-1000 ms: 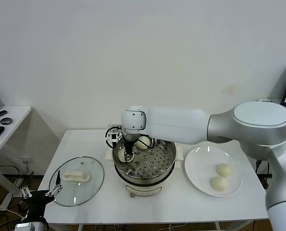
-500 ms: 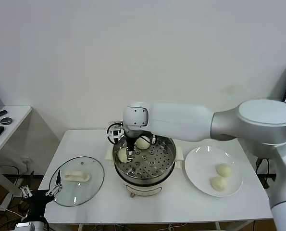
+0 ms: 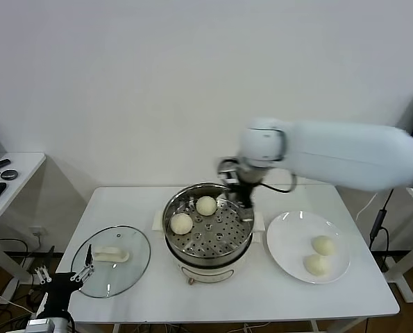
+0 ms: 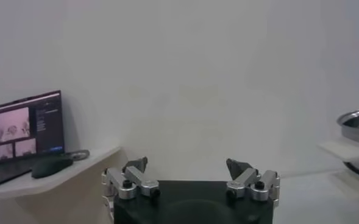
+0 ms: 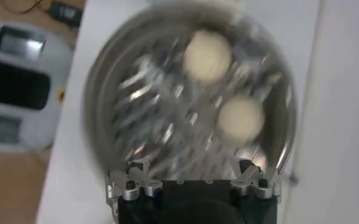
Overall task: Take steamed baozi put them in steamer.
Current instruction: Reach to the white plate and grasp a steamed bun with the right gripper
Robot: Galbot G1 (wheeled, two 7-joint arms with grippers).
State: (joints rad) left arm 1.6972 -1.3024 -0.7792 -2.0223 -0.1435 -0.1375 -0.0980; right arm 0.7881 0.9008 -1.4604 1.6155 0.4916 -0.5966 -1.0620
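The steel steamer (image 3: 223, 252) stands mid-table with two cream-white baozi on its perforated tray: one at the back (image 3: 206, 205), one at the left (image 3: 181, 223). Both also show in the right wrist view, one baozi (image 5: 208, 55) beside the other (image 5: 241, 119) on the tray. Two more baozi (image 3: 323, 245) (image 3: 315, 264) lie on the white plate (image 3: 286, 236) at the right. My right gripper (image 3: 241, 201) is open and empty above the steamer's right rim; it also shows in the right wrist view (image 5: 194, 176). My left gripper (image 3: 64, 279) is parked at the table's front left, open.
A round glass lid (image 3: 133, 267) with a white handle (image 3: 110, 254) lies on the table left of the steamer. A side table (image 3: 19, 166) with a mouse stands far left. The left wrist view shows a laptop (image 4: 25, 131) on that side table.
My right gripper has let go of the left baozi in the steamer, risen out and swung right to the steamer's right rim. The left arm has hardly moved.
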